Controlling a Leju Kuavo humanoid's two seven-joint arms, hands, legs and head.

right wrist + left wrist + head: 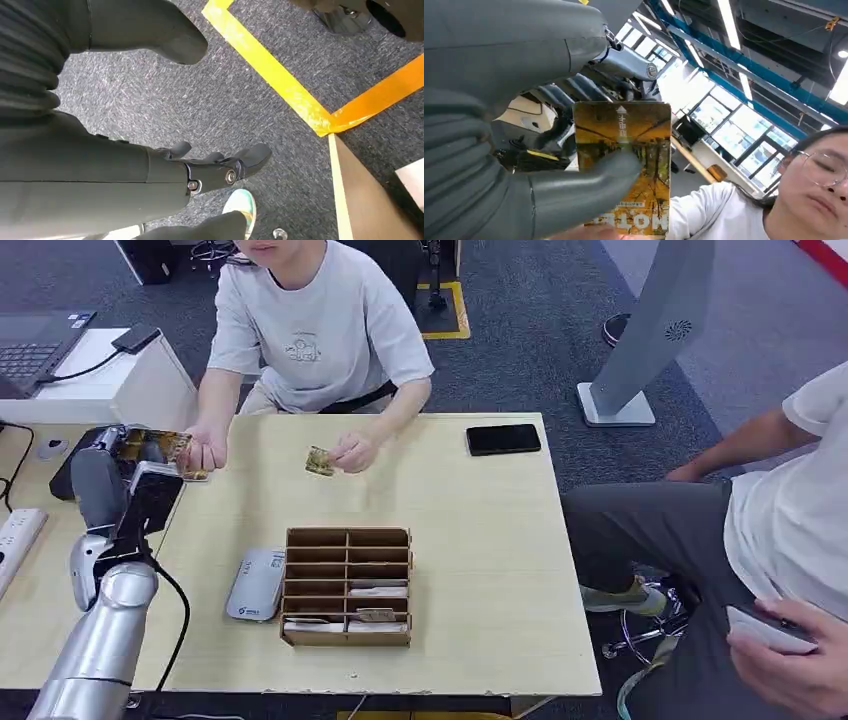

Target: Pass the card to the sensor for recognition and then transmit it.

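Left hand [524, 165]: thumb and fingers pinch the card [624, 165], raised at the surface's [480, 540] far-left edge.
Person's hand [205, 452]: at the card, possibly touching.
Right hand [150, 150]: empty, fingers apart, above floor.

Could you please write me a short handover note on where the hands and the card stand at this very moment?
Left hand: raised over the table's far left corner, thumb pressing the card against its fingers.
Right hand: hanging beside the table over the carpet, fingers apart, holding nothing.
The seated person's hand is at the card, apparently taking it; their other hand holds a second card.
The grey card reader lies beside the wooden slotted box.
Done: card carried out to the person. Whether it was scanned cannot be told.
Left: release the card, withdraw the arm.
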